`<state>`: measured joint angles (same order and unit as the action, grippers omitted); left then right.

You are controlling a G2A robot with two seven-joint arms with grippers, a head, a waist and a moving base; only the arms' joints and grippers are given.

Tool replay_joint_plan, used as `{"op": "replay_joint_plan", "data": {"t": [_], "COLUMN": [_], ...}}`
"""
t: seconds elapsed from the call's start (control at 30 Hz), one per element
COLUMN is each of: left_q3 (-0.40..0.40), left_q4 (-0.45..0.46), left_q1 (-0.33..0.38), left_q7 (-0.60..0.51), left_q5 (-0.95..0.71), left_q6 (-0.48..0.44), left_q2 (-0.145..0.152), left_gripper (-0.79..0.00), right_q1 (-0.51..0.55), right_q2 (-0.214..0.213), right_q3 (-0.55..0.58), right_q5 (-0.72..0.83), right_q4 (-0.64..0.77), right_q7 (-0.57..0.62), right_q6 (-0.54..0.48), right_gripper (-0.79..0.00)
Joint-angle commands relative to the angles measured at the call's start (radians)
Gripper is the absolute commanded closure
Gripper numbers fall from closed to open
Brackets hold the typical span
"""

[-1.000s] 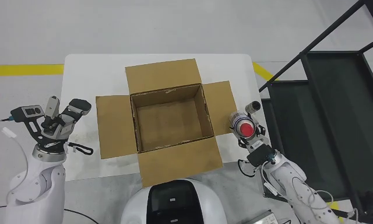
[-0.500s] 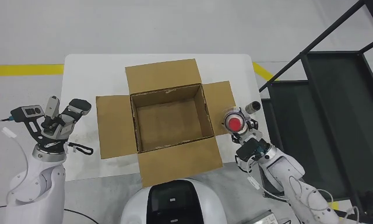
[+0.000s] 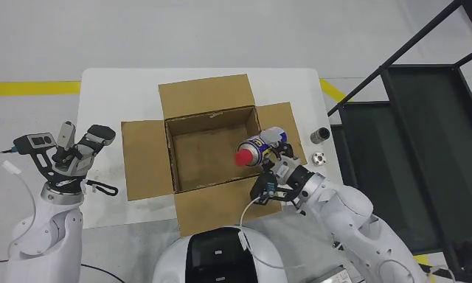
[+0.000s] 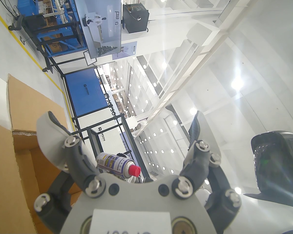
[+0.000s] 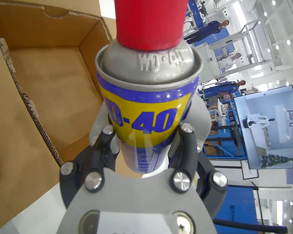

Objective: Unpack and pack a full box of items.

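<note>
Right hand (image 5: 149, 132) has the spray can (image 3: 259, 144) pinched low on its body, fingers pressed against both sides, red cap (image 3: 242, 158) pointing away from the wrist. The can hangs tilted over the right wall of the open cardboard box (image 3: 206, 99), cap above the box's inside. Left hand (image 4: 122, 127) is spread, holding nothing, at the left edge of the surface (image 3: 118, 91), beside the box's left flap. Two small metal cylinders (image 3: 319, 135) stand by the right flap.

Blue-and-yellow spray can (image 5: 146, 120) has a red cap (image 5: 150, 10); brown box (image 3: 206, 97), white table (image 3: 110, 91).
</note>
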<state>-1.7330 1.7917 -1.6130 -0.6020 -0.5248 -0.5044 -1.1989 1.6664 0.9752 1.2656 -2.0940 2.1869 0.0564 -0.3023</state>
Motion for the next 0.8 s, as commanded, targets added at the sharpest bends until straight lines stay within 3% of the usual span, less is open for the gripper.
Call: {"op": "replay_joint_plan", "data": {"t": [0.0,0.77], "left_q3": [0.0,0.0], "left_q4": [0.0,0.0], "left_q1": [0.0,0.0], "left_q7": [0.0,0.0], "left_q5": [0.0,0.0], "left_q6": [0.0,0.0], "left_q2": [0.0,0.0], "left_gripper": [-0.785,-0.785], "right_q1": [-0.027,-0.055], "right_q2": [0.006,0.013], "right_q3": [-0.035,-0.06], "right_q5": [-0.009,-0.005], "right_q4": [-0.007,-0.025], "right_q7": [0.046,0.081], "right_q6": [-0.014,-0.028], "right_gripper": [0.0,0.0]}}
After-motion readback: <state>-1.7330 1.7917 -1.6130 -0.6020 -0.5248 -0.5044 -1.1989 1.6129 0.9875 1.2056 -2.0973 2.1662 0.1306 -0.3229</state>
